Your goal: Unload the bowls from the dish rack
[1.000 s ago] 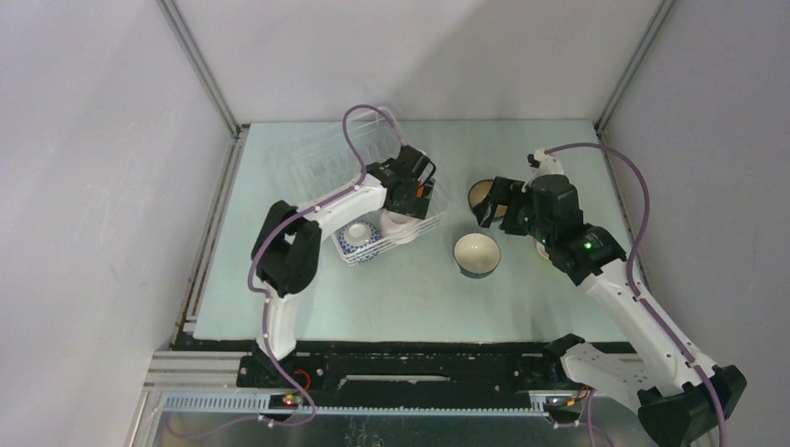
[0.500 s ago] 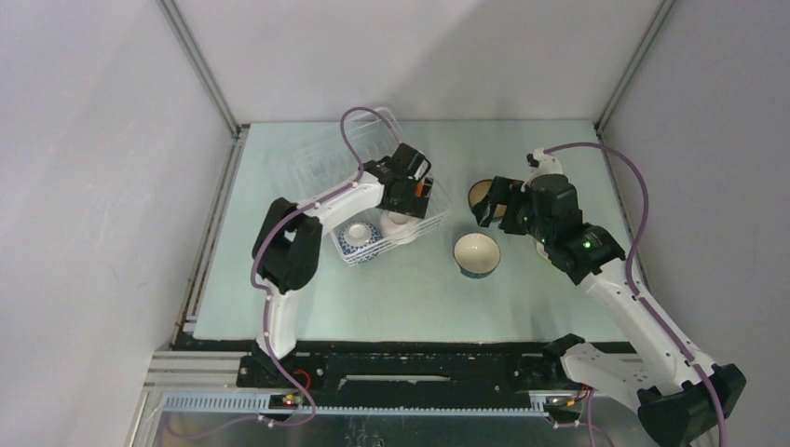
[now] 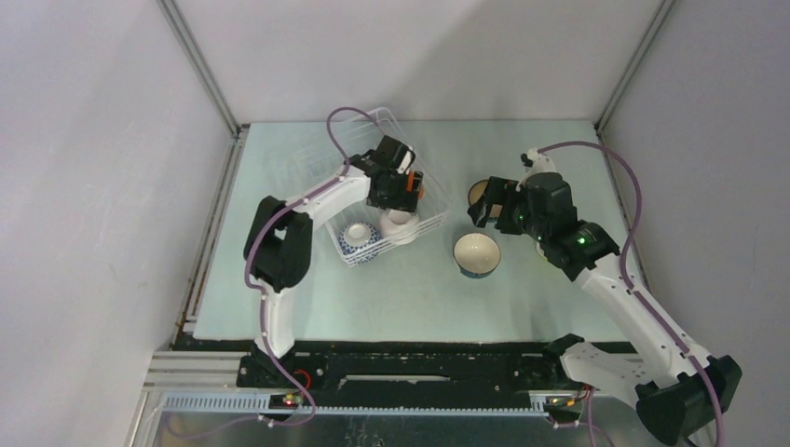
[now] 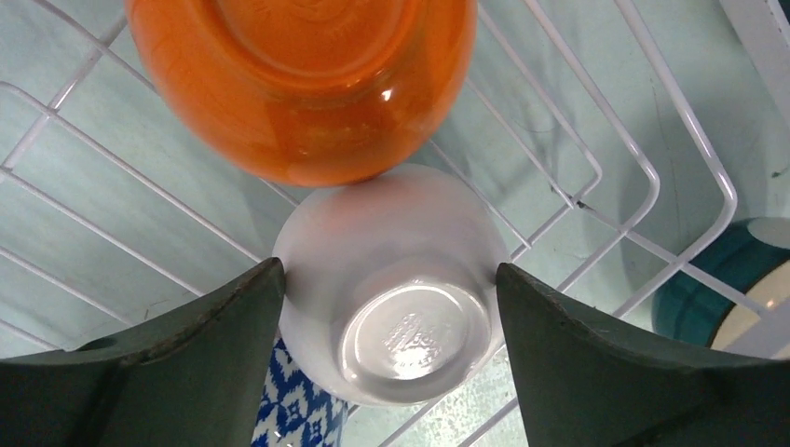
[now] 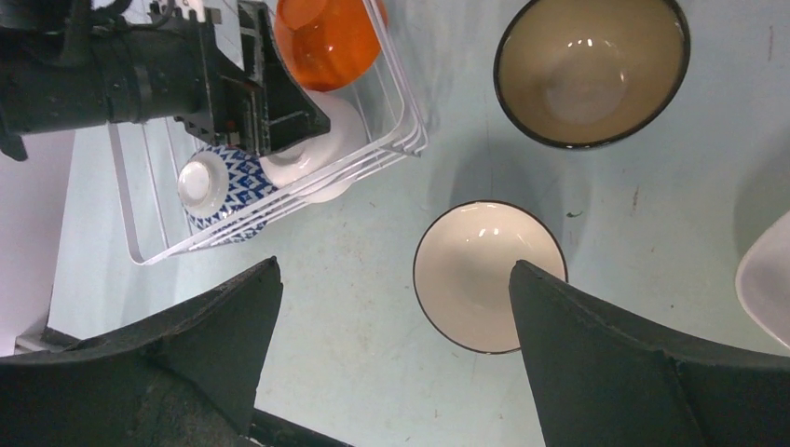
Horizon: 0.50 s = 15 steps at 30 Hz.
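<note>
Rack, top view: a white wire rectangular dish rack (image 3: 312, 163) lies slantwise left of centre on the pale green tabletop (image 3: 410, 298).
Bowls in rack, top view: a blue-and-white patterned bowl (image 3: 359, 239) and a plain white bowl (image 3: 401, 226) sit base-up at the rack's lower end. A sliver of a glossy orange bowl (image 3: 416, 189) shows just above them.
Bowls on tabletop, top view: a teal-and-white bowl (image 3: 477, 254) with a cream inside stands upright right of the rack. A dark-rimmed brown-inside bowl (image 3: 480, 192) stands above it, partly behind the right gripper (image 3: 486, 212).
Left gripper, top view: the left gripper (image 3: 399, 197) hangs over the rack's lower right part.
Left fingers, left wrist view: the dark green fingers (image 4: 177, 363) are spread wide and grasp nothing. The white bowl lies between them; whether they touch it cannot be told.
Neighbours, left wrist view: the orange bowl fills the top centre, its edge meeting the white bowl's upper side. The patterned bowl peeks out at lower left, and the teal-and-white bowl sits at right beyond the wires.
Right fingers, right wrist view: the right fingers (image 5: 643, 372) are released wide with nothing held. The teal-and-white bowl's cream inside shows between them.
Surroundings, right wrist view: the brown-inside bowl is at upper right and the rack with its three bowls at upper left. A pale bowl rim (image 5: 766, 279) is cut off at the right edge.
</note>
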Each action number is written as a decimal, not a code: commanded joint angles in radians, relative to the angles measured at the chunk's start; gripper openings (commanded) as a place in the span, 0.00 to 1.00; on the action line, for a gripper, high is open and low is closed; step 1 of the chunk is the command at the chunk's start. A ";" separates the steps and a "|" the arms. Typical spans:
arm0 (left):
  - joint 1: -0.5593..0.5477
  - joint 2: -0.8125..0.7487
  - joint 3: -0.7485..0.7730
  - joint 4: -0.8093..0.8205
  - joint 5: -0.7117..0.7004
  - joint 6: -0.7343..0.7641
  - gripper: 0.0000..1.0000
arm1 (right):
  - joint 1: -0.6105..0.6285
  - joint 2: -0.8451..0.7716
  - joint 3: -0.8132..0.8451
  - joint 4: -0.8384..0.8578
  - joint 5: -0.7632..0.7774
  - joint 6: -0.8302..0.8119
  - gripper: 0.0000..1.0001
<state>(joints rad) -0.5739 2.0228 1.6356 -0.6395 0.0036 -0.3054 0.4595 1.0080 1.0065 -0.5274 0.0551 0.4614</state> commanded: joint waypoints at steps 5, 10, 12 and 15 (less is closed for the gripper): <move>0.053 -0.111 -0.063 -0.028 0.163 0.014 0.59 | 0.020 0.036 -0.003 0.055 -0.029 0.025 1.00; 0.057 -0.132 -0.077 -0.025 0.167 0.017 0.57 | 0.025 0.037 -0.002 0.061 -0.028 0.023 1.00; 0.057 -0.143 -0.080 -0.023 0.162 0.018 0.65 | 0.027 0.038 -0.002 0.062 -0.030 0.023 1.00; 0.056 -0.171 -0.094 -0.019 0.141 0.016 0.84 | 0.028 0.043 -0.002 0.064 -0.036 0.023 1.00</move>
<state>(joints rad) -0.5156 1.9404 1.5665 -0.6495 0.1383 -0.2958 0.4755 1.0473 1.0069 -0.4992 0.0254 0.4770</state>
